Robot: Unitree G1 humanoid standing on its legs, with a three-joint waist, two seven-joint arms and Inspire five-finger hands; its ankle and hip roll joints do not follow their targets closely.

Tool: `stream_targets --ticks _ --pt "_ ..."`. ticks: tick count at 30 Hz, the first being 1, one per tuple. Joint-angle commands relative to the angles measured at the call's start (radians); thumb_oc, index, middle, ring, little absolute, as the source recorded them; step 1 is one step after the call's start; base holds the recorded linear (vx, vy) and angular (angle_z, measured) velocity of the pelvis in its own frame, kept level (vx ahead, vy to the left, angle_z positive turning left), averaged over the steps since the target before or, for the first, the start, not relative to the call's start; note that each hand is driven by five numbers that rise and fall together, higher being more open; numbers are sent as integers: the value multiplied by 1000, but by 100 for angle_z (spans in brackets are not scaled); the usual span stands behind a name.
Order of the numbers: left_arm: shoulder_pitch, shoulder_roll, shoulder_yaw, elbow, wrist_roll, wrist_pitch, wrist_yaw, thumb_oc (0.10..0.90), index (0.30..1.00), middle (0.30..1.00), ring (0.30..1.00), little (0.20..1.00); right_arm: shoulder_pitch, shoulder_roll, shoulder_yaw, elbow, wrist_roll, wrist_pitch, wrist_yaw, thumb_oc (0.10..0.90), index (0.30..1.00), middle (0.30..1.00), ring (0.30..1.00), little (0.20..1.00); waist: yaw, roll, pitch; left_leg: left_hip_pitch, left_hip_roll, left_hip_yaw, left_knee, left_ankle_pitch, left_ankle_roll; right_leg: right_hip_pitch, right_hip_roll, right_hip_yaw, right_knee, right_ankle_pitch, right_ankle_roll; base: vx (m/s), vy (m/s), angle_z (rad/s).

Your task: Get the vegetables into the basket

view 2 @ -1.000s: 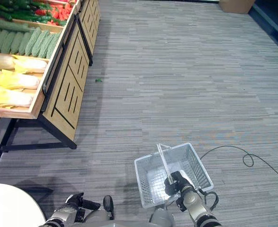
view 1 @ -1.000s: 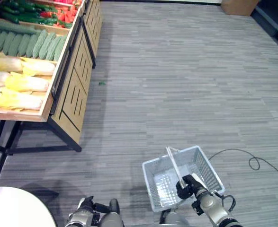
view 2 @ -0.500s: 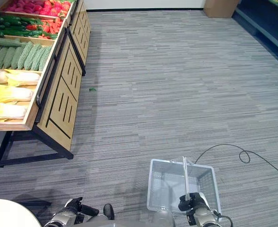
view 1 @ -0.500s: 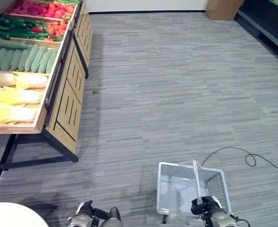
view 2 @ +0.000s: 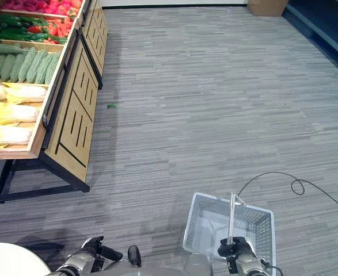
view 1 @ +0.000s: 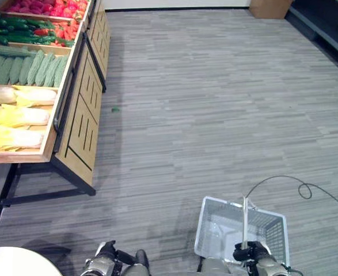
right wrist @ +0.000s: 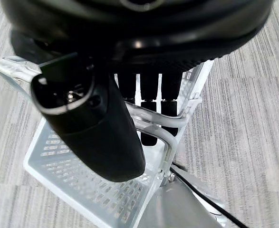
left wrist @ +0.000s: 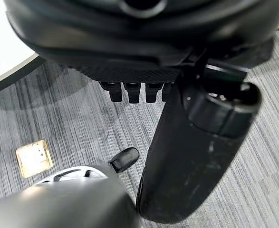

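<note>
A white mesh basket (view 1: 226, 203) hangs low over the floor at the lower right. My right hand (view 1: 252, 253) is shut on its upright handle (view 1: 245, 221); in the right wrist view my fingers (right wrist: 150, 118) curl round the handle (right wrist: 175, 122) above the bare basket bottom (right wrist: 72, 166). The vegetables lie on a wooden stand (view 1: 82, 123) at the far left: pale yellow cabbages (view 1: 19, 118), ridged green gourds (view 1: 25, 69), dark green ones (view 1: 13, 26) and red ones (view 1: 53, 7). My left hand (view 1: 106, 256) hangs at the lower left, fingers (left wrist: 129, 92) spread, holding nothing.
Grey striped floor lies between the basket and the stand. A small green scrap (view 1: 116, 108) lies on it near the stand. A round white table (view 1: 13, 261) is at the lower left, a brown box (view 1: 269, 8) and a dark shelf (view 1: 324, 26) at the far right.
The camera has shifted as I move. The basket, still in my right hand, has swung to the right and turned. The left hand keeps its pose.
</note>
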Motion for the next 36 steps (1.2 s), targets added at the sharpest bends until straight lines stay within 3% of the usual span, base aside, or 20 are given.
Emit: stream_targets --ticks 1,5,6,8,11,14,16,20,23,27,31,34,35,36 --pt "-51 16 8 27 19 -8 10 900 1000 1000 1000 1000 -30 -15 23 -28 9 -1 -2 400 300 300 300 300 12 10 94 14 -5 -38 81 -99 31 -6 -24 45 186 16 85 134 48 -13" --pt "-50 20 12 31 22 -7 5 900 1000 1000 1000 1000 -27 -12 27 -29 7 -1 1 400 300 300 300 300 6 4 100 49 -7 -33 56 -102 24 -36 6 34 139 11 76 152 10 -9" --pt "-48 20 14 40 27 -7 4 900 1000 1000 1000 1000 -27 -11 29 -26 8 -5 1 400 300 300 300 300 0 -2 101 63 -11 -35 33 -98 15 -60 23 16 55 16 69 188 -36 3" --pt "-48 18 16 45 29 -7 4 900 1000 1000 1000 1000 -24 -10 30 -24 13 -7 -1 400 300 300 300 300 -6 -2 102 72 -10 -44 20 -97 9 -65 39 14 13 25 67 182 -36 9" --pt "-51 10 22 49 23 -11 4 900 1000 1000 1000 1000 -4 0 29 -20 25 -15 1 400 300 300 300 300 -39 -4 101 114 -16 -78 -12 -103 -8 -136 105 38 -91 63 65 307 -65 31" --pt "-45 4 26 52 19 -15 4 900 1000 1000 1000 1000 5 3 28 -22 27 -17 1 400 300 300 300 300 -51 -2 97 127 -16 -92 -17 -114 -13 -144 122 34 -98 71 63 200 -70 31" --pt "-42 -9 42 68 -20 -13 8 900 1000 1000 1000 1000 18 1 38 -18 33 -26 4 400 300 300 300 300 -63 4 78 140 -8 -118 -16 -122 -27 -118 145 64 -103 57 34 210 -150 23" --pt "-44 -35 79 77 -119 -20 16 900 1000 1000 1000 1000 30 -6 63 -11 12 -27 7 400 300 300 300 300 -81 32 59 140 47 -162 29 -132 -54 -109 174 46 -70 11 -5 232 -179 43" --pt "-52 -45 83 77 -147 -21 11 900 1000 1000 1000 1000 33 -13 86 -13 -5 -26 9 400 300 300 300 300 -88 46 59 112 83 -174 91 -108 -82 -95 191 23 -62 -24 -31 196 -203 39" --pt "-58 -43 82 63 -172 -24 11 900 1000 1000 1000 1000 36 -25 102 -13 -9 -26 17 400 300 300 300 300 -73 50 78 36 136 -213 315 44 -130 -16 241 10 -70 -83 -92 178 -180 17" --pt "-61 -40 76 59 -176 -21 10 900 1000 1000 1000 1000 37 -32 103 -17 -9 -21 20 400 300 300 300 300 -55 21 97 -55 107 -246 432 76 -105 30 233 20 -72 -116 -113 110 -92 -11" --pt "-64 -45 73 50 -192 -19 12 900 1000 1000 1000 1000 29 -47 97 -18 -11 -13 18 400 300 300 300 300 -33 8 107 -165 80 -208 349 -7 -72 78 196 40 -86 -134 -85 230 53 4" --pt "-63 -50 70 47 -187 -21 14 900 1000 1000 1000 1000 29 -49 97 -18 -16 -13 15 400 300 300 300 300 -21 18 100 -201 72 -206 231 -1 -72 94 188 47 -94 -143 -71 345 177 2" --pt "-62 -55 67 44 -189 -24 16 900 1000 1000 1000 1000 28 -53 98 -20 -19 -13 11 400 300 300 300 300 -7 29 97 -232 68 -216 165 47 -77 111 191 54 -102 -150 -66 361 210 -7"
